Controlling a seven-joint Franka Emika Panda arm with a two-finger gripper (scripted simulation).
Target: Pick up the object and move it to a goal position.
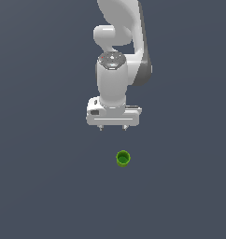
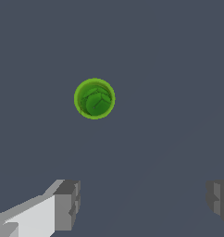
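Observation:
The object (image 1: 123,158) is a small bright green round cup with a darker hollow top, standing upright on the dark grey floor. My white gripper (image 1: 112,128) hangs above the floor, behind the object in the exterior view and a little toward that view's left. Its short fingertips (image 1: 101,127) point down and stand wide apart with nothing between them. Seen from the wrist, the object (image 2: 94,98) lies apart from the two grey fingers (image 2: 67,205), well outside the gap of the gripper (image 2: 141,201).
The white arm (image 1: 119,42) rises behind the gripper toward the top of the exterior view. Around the cup there is only the flat dark grey floor (image 1: 49,186).

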